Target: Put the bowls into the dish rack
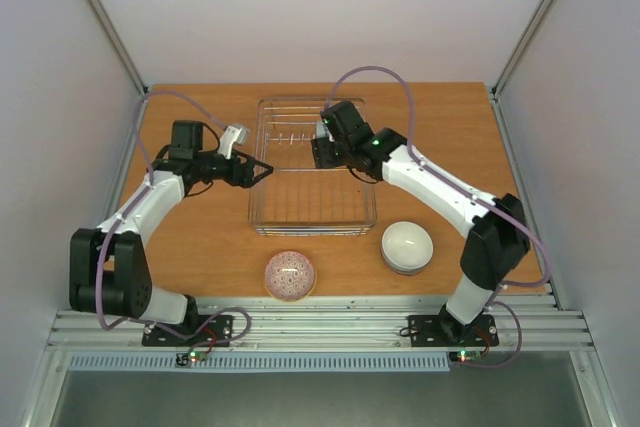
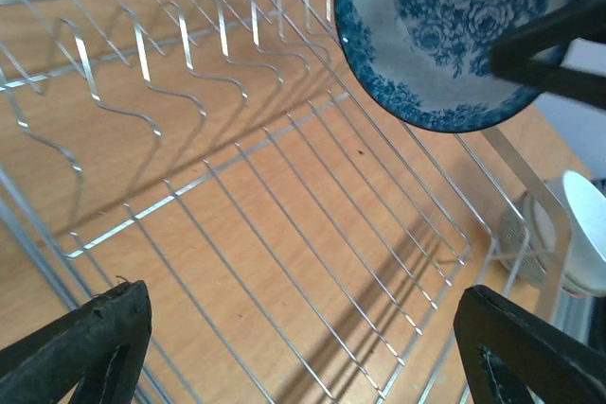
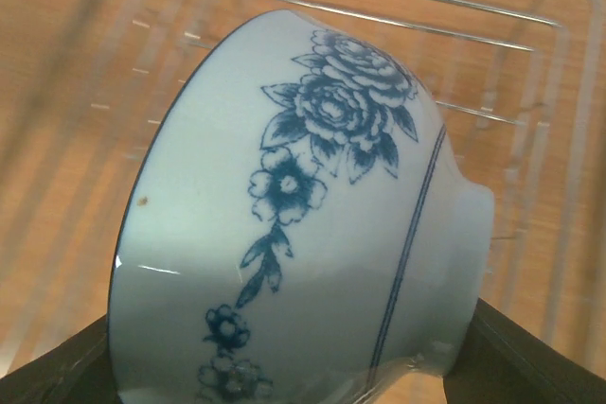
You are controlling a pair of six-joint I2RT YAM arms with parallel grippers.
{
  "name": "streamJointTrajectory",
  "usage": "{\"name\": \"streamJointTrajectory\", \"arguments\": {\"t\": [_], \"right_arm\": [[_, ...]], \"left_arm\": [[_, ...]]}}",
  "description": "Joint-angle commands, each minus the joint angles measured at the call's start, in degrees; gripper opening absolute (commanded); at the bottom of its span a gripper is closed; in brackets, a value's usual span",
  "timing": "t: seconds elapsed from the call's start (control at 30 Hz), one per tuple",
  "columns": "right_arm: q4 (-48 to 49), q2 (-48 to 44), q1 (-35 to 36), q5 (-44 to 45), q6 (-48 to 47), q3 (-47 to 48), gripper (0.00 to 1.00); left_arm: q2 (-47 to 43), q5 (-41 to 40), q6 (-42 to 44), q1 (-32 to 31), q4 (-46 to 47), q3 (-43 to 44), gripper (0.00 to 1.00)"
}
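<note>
Item: blue-and-white bowl (image 3: 303, 234), pinched in right gripper (image 1: 322, 150) jaws above dish rack (image 1: 312, 231), upper centre; left gripper (image 2: 303, 338) jaws spread, empty. Advised: lower tilted between tines (image 2: 142, 54), release gently.

Wooden table (image 1: 200, 247) with dish rack (image 1: 300, 202), patterned bowl (image 1: 290, 276), white bowls (image 1: 407, 245)

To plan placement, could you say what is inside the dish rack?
No bowls in the dish rack, only wire prongs; the blue-and-white bowl in the right claw covers one corner.
</note>
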Motion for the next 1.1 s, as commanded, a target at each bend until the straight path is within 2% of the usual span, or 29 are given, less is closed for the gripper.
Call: {"name": "streamJointTrajectory", "arguments": {"t": [0.0,0.2,0.57,0.77,1.07], "right_arm": [[-7.7,4.3,-0.2,15.7,-5.6,4.5,0.01],[-8.2,8.1,-0.6,22.1,-7.5,6.8,0.01],[-7.3,7.4,-1.3,24.8,-8.9,7.5,0.01],[-8.0,10.1,-2.0,28.8,-10.2,9.4,0.01],[-6.7,12.9,-2.7,30.4,-10.7,9.7,0.01]], "left_arm": [[-0.2,-3.2,-2.3,0.7,5.4,-0.6,0.88],[2.6,-1.7,-2.6,1.0,5.0,0.2,0.88],[4.6,-0.9,-2.9,1.1,4.9,0.4,0.88],[5.0,-0.6,-3.0,1.1,4.8,0.5,0.88],[6.2,-0.5,-3.1,1.2,4.8,0.8,0.88]]}}
